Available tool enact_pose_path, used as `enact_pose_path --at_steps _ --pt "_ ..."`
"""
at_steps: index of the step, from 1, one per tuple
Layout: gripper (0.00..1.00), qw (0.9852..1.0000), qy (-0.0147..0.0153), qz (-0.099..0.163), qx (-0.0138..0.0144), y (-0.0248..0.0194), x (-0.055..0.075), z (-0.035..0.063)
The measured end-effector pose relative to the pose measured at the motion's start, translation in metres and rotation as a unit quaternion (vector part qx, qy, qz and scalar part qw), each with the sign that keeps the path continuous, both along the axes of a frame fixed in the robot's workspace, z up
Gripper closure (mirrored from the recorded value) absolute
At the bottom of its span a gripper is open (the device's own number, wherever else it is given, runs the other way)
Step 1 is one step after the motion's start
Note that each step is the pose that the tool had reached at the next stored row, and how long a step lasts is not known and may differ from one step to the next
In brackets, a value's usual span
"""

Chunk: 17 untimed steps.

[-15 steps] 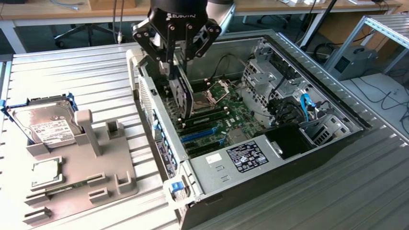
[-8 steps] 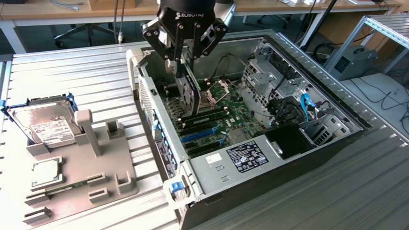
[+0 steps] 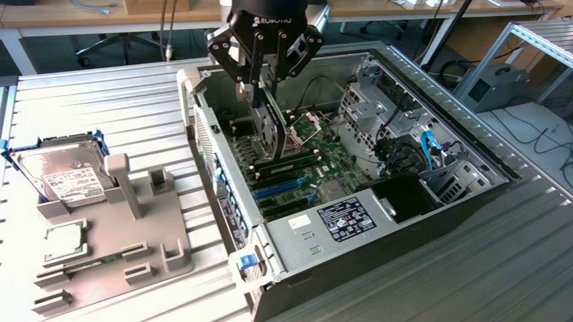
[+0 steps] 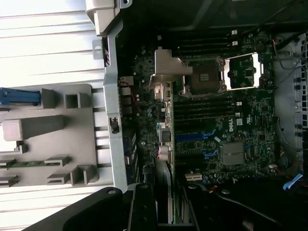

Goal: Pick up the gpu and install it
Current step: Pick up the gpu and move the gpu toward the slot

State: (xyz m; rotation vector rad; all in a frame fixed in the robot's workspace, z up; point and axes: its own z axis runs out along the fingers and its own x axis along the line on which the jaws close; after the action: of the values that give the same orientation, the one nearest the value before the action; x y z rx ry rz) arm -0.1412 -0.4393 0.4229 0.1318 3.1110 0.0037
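Card gripped on edge over the open computer, not yet seated.

The gripper (image 3: 257, 88) has its fingers clamped on the upper edge of the gpu (image 3: 273, 131). The gpu hangs straight below them inside the computer case (image 3: 208, 134), its lower edge close over the motherboard (image 3: 336, 161); whether it touches, I cannot tell. If it comes down off the line of its slot, its edge could strike parts on the board or jam. The silver bracket (image 4: 168, 72) could snag on the case wall, and so narrow a grip could let the card tilt. The card is thin, flat and black-faced, with that bracket at one end.
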Motion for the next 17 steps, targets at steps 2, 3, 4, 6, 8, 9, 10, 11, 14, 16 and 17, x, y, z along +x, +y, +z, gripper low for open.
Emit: enact_pose_path --at_steps 2,3,4,6,8,9,10,11,14,16,17 --pt "0.73 1.0000 0.0000 0.000 -0.0001 0.0003 0.001 0.0000" --pt "0.73 1.0000 0.0000 0.000 0.0000 0.0004 0.002 -0.0001" --pt "0.73 1.0000 0.0000 0.000 0.0000 0.0006 0.004 -0.0001" --pt "0.73 1.0000 0.0000 0.000 0.0000 0.0011 0.006 -0.0002" --pt "0.73 1.0000 0.0000 0.000 0.0000 0.0014 0.008 -0.0003" --pt "0.73 1.0000 0.0000 0.000 0.0000 0.0015 0.009 -0.0003" --pt "0.73 1.0000 0.0000 0.000 0.0000 0.0017 0.010 -0.0003" --pt "0.73 1.0000 0.0000 0.000 0.0000 0.0018 0.011 -0.0004" --pt "0.73 1.0000 0.0000 0.000 0.0000 0.0024 0.015 -0.0005" --pt "0.73 1.0000 0.0000 0.000 0.0000 0.0028 0.017 -0.0006" --pt "0.73 1.0000 0.0000 0.000 -0.0001 0.0031 0.018 -0.0006"
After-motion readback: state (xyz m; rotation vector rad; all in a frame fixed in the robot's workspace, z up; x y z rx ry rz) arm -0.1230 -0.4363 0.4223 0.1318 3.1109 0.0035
